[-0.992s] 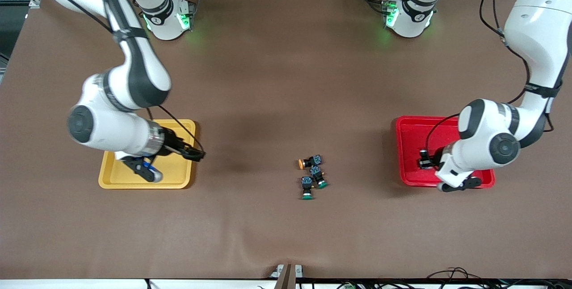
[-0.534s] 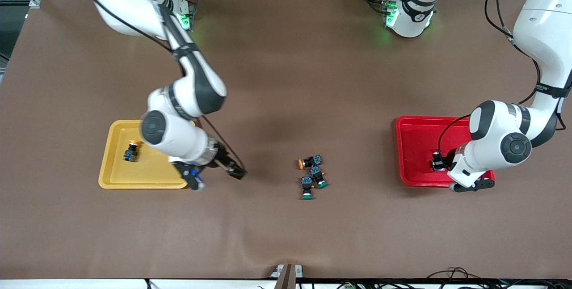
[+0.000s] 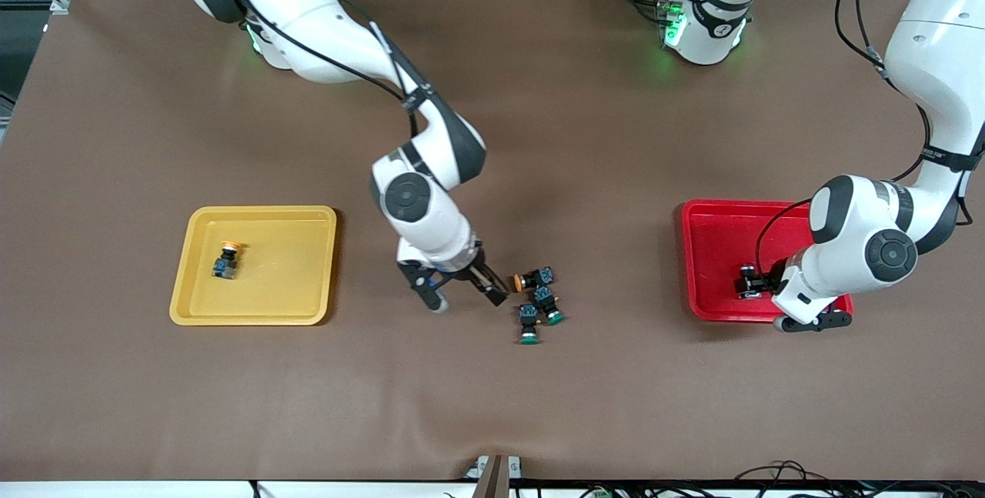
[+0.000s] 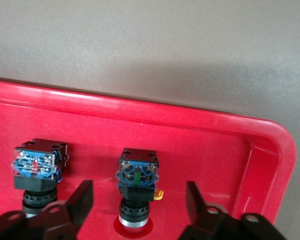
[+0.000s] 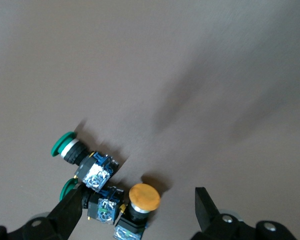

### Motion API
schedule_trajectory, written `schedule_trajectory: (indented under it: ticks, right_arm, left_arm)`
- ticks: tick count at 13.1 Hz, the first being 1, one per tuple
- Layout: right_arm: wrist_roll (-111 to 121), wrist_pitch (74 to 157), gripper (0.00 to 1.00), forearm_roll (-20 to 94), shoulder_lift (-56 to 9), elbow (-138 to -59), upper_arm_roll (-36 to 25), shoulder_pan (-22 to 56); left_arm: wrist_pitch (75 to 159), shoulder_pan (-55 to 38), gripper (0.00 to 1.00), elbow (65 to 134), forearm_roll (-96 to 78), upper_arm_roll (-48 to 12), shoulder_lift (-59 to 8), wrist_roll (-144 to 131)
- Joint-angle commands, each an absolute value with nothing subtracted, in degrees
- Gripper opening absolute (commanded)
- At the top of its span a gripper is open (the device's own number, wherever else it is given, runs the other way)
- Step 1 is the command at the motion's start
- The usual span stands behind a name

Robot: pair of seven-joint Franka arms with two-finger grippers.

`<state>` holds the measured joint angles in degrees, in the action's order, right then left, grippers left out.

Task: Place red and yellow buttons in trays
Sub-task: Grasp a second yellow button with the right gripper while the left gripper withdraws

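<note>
A yellow-capped button (image 3: 529,279) lies mid-table against two green-capped switches. My right gripper (image 3: 467,300) is open and empty, low beside this cluster. In the right wrist view the yellow cap (image 5: 144,196) shows between the open fingers of the right gripper (image 5: 137,202). Another yellow-capped button (image 3: 225,260) lies in the yellow tray (image 3: 308,267). My left gripper (image 3: 808,322) is open over the red tray (image 3: 716,252) at its near edge. In the left wrist view two buttons lie on their sides in the red tray (image 4: 190,130): one (image 4: 37,170) aside, one with a red cap (image 4: 137,180) between the left gripper's (image 4: 138,196) fingers, untouched.
Two green-capped switches (image 3: 548,305) (image 3: 528,325) lie touching the yellow-capped button, nearer to the front camera. They also show in the right wrist view (image 5: 85,160) (image 5: 97,202). The brown table cloth (image 3: 492,406) is bare around them.
My right arm has swung from over the yellow tray to the button cluster mid-table, leaving a yellow-capped button in the tray. My left gripper has shifted slightly over the red tray.
</note>
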<state>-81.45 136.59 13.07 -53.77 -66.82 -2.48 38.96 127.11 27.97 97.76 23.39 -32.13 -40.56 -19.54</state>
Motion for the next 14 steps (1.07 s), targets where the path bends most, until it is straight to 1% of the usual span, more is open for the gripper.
schedule_trajectory:
  ticks: [1, 3, 4, 6, 7, 8, 9, 11, 12, 13, 14]
  right_arm:
    - [-85.33, 139.81, 1.00, 12.04, -58.53, -61.52, -3.43, 40.60]
    - [-86.74, 142.19, 1.00, 11.95, -60.72, -61.52, -4.04, 42.44]
    - [-87.53, 143.43, 1.00, 11.95, -61.34, -61.52, -4.39, 43.06]
    - [-87.80, 143.53, 1.00, 11.95, -61.70, -61.61, -4.31, 43.50]
    - [-87.89, 143.44, 1.00, 11.95, -61.96, -61.70, -4.31, 44.29]
    - [-87.89, 143.26, 0.98, 11.69, -61.96, -61.96, -4.39, 44.73]
    - [-87.89, 142.91, 0.90, 11.17, -61.96, -62.14, -4.39, 45.00]
    - [-87.98, 142.91, 0.81, 9.59, -63.10, -62.14, -4.39, 45.44]
    - [-89.02, 143.08, 0.74, 9.15, -63.89, -62.05, -4.48, 45.44]
    - [-89.12, 143.00, 0.59, 7.40, -63.98, -62.14, -4.48, 45.53]
    - [-89.21, 142.82, 0.32, 5.21, -63.98, -62.14, -4.40, 45.70]
  left_arm:
    - [127.00, 28.48, 1.00, 98.26, 24.61, -32.78, -36.67, -19.34]
    - [126.04, 28.56, 1.00, 98.26, 23.65, -32.96, -32.54, -19.60]
    - [123.86, 29.00, 1.00, 98.00, 22.08, -33.13, -30.69, -19.16]
    - [121.65, 29.35, 1.00, 97.82, 18.30, -33.83, -26.13, -18.11]
    - [119.12, 29.36, 1.00, 97.74, 17.06, -33.84, -24.10, -17.32]
    - [116.66, 29.27, 1.00, 97.65, 16.01, -33.92, -22.25, -16.01]
    - [114.80, 29.35, 1.00, 97.30, 14.34, -33.93, -20.41, -13.91]
    - [110.93, 29.27, 1.00, 96.86, 11.52, -33.93, -16.98, -11.87]
    - [108.92, 29.27, 1.00, 96.07, 10.56, -33.93, -15.74, -11.78]
    - [107.16, 29.27, 1.00, 94.76, 9.42, -33.93, -14.95, -11.69]
    - [104.88, 29.27, 1.00, 92.92, 8.53, -33.93, -14.68, -11.69]
